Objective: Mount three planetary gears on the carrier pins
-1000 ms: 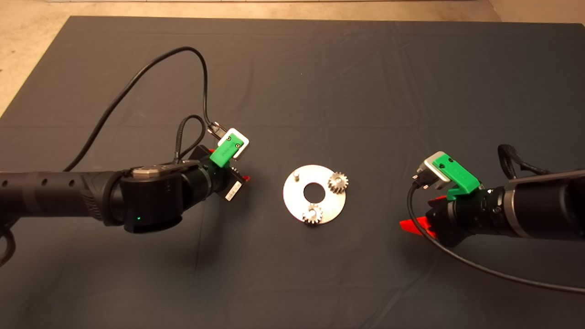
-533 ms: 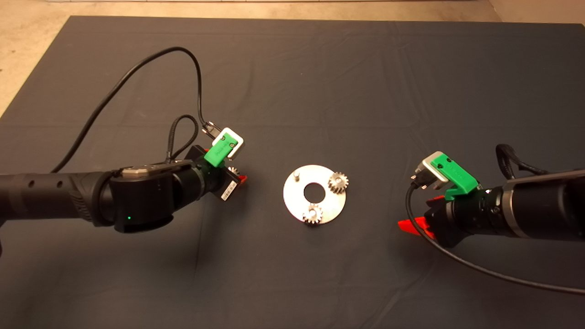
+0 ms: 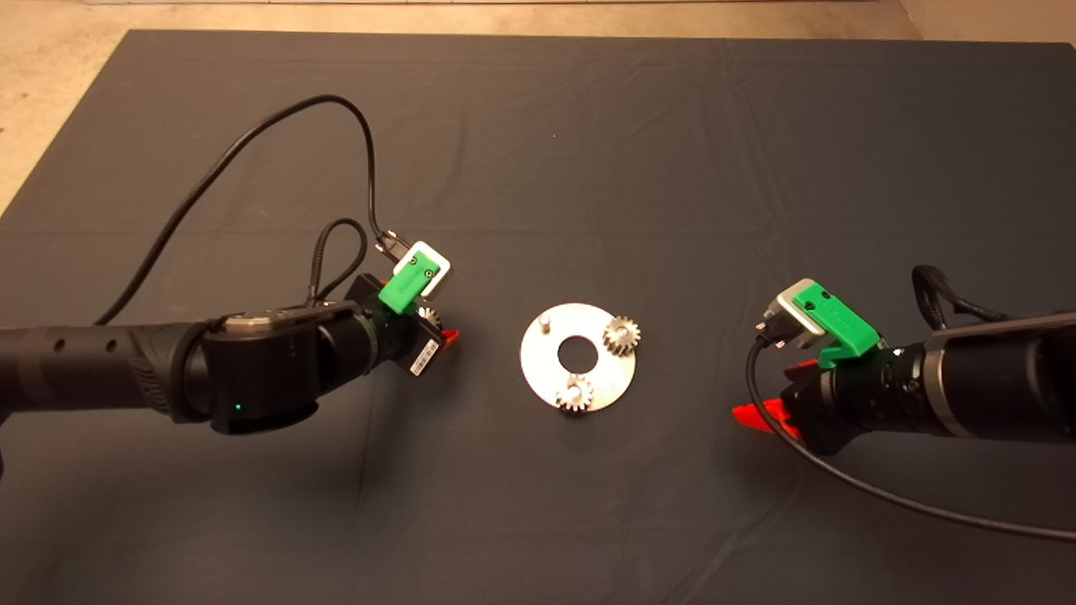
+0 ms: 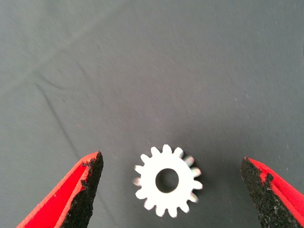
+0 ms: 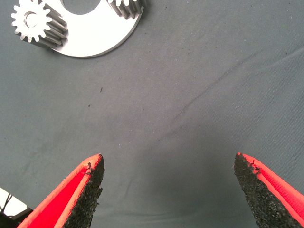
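Observation:
The shiny round disc [image 3: 546, 365] lies mid-mat with the carrier pins on it. Two planetary gears [image 3: 622, 335] [image 3: 576, 393] sit on pins, and one pin [image 3: 545, 323] stands bare at the disc's far left. The third planetary gear [image 4: 167, 180] lies flat on the mat left of the disc, peeking out [image 3: 427, 315] beside my left gripper [image 3: 437, 328]. That left gripper [image 4: 171, 159] is open, its fingers apart on either side of the gear without touching it. My right gripper [image 3: 756, 416] is open over bare mat right of the disc [image 5: 90, 45].
A black cable [image 3: 252, 143] loops from the left wrist over the mat's left half. Another cable [image 3: 883, 496] trails from the right wrist toward the lower right. Beyond the mat's far and left edges lies pale floor [image 3: 50, 42].
My left arm has drawn back slightly to the left, and the loose gear now peeks out beside its gripper. The right arm, the disc and the two seated gears have not moved.

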{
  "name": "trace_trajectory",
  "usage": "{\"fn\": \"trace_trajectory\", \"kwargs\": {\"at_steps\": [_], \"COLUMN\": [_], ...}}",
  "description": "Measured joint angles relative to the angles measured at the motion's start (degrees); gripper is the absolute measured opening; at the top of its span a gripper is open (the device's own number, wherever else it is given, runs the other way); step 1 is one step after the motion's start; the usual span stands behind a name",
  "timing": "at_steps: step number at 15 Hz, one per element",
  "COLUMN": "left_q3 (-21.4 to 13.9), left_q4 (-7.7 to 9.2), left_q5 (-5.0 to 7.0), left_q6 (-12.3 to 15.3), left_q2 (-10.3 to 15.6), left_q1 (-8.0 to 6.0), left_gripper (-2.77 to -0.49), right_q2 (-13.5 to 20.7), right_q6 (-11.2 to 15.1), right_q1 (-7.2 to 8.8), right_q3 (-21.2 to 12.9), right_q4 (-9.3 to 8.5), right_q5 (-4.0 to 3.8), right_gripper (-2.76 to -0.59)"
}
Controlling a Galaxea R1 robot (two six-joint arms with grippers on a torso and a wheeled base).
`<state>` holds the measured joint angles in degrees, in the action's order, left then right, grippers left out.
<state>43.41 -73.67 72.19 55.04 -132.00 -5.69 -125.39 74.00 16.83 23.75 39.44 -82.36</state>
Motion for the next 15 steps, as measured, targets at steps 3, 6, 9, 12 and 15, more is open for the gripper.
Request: {"fn": "trace_trajectory", "kwargs": {"at_steps": [3,6,9,12,15], "left_q3": [0.62,0.9,2.5,2.71,3.39], "left_q4": [0.02,-0.01,0.0,-0.06,-0.01], "left_q5": [-0.11,-0.23,-1.24,-3.21,-3.25], "left_q6": [-0.02,-0.02,-0.02,-0.02,-0.04], "left_q2": [0.0,0.11,0.13,0.16,0.24], "left_q1": [1.09,1.06,1.07,1.49,2.17], "left_gripper": [-1.22,-1.22,-1.22,-1.22,-1.22], "right_q2": [0.0,0.0,0.0,0.01,0.0], "right_q6": [0.0,0.01,0.01,0.0,-0.01], "right_q1": [0.01,0.01,0.01,0.01,0.01], "right_q3": [0.0,0.0,0.0,0.0,0.0], "right_q4": [0.0,0.0,0.0,0.0,0.0], "right_q5": [0.04,0.02,0.04,0.03,0.04], "right_gripper": [-1.33,-1.33,-1.33,-1.33,-1.33]}}
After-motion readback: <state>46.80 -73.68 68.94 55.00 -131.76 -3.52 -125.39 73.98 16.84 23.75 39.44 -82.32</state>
